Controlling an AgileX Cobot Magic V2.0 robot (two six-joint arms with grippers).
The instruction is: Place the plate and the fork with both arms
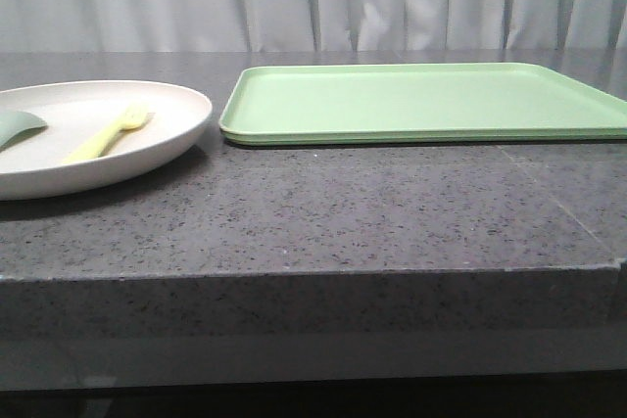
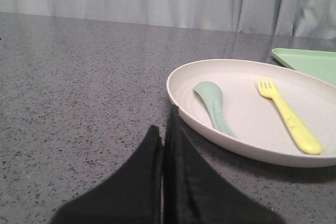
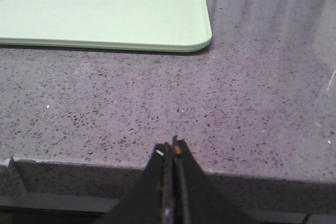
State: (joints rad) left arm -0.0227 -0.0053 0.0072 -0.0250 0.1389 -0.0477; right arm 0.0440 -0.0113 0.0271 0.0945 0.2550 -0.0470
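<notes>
Fork (image 1: 110, 132) and spoon (image 2: 214, 104) on plate (image 1: 167, 134) at nine o'clock of tray (image 1: 421, 100), awaiting pickup; both grippers (image 2: 165, 119) (image 3: 172, 148) closed, empty.

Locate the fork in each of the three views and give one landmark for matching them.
Front view: the fork lies in the plate, far left.
Left wrist view: it lies in the plate beside a teal spoon.
Right wrist view: not in it.
Shared landmark: the green tray.
</notes>
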